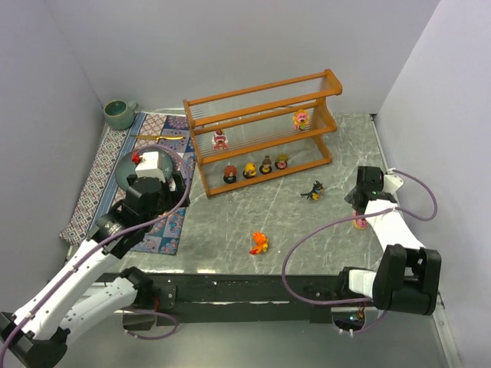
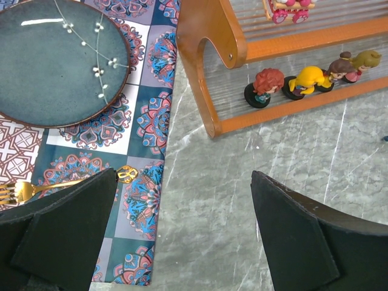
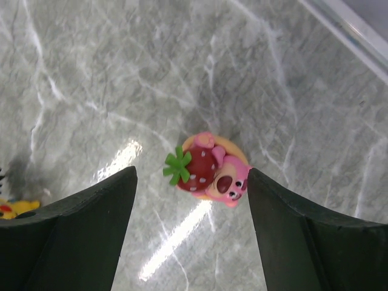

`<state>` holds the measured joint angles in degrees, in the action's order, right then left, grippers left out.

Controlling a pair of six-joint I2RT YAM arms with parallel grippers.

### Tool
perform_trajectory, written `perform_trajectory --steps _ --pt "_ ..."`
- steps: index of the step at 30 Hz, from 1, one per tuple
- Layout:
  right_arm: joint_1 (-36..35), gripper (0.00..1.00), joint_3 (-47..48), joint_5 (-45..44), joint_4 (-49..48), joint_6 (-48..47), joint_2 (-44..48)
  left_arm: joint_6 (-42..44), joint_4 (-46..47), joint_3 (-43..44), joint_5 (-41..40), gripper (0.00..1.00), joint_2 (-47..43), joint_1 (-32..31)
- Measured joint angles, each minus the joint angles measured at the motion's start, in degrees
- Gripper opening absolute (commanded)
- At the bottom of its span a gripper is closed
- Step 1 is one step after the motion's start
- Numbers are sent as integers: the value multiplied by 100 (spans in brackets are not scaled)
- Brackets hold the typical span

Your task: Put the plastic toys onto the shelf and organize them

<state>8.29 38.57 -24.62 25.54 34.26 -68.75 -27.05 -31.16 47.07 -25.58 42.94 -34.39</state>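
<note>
Pink toy [image 3: 209, 170] sits on the grey table [image 3: 91, 73], between the fingers of the right pincer [image 3: 191, 174], which is spread wide. Left pincer [image 2: 183, 176] also wide, empty, over the mat [image 2: 145, 121] edge. Beyond, the shelf [image 1: 334, 83] carries six toys.

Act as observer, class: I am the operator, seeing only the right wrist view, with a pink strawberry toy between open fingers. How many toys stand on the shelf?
Observer: Six on the shelf: a row of four on the bottom tier and a pair on the middle tier.
Operator: Are other toys loose?
Observer: Two: an orange toy near the arms' bases and a black toy in front of the shelf's right end.
Operator: And the left gripper?
Observer: The left gripper is open and empty, above the edge of the patterned mat.
</note>
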Motion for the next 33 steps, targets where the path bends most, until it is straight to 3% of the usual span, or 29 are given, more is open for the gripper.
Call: perform_trajectory --steps 10,14,16,23,26,33 --pt "2 64 280 -142 -85 -76 -649 2 2 -15 -90 97 -85 -20" --pt "2 46 280 -79 -85 -175 -815 2 7 -26 -87 97 -85 -20" --pt "2 42 280 -74 -94 -247 -833 4 7 -26 -85 97 -85 -20" --pt "0 7 302 -90 -87 -455 -824 42 9 -26 -81 97 -85 7" --pt "-92 0 302 -17 -52 -535 -741 42 24 -31 -70 97 -85 37" --pt "-1971 0 302 168 -42 -1080 -297 94 105 -98 345 97 -15 190"
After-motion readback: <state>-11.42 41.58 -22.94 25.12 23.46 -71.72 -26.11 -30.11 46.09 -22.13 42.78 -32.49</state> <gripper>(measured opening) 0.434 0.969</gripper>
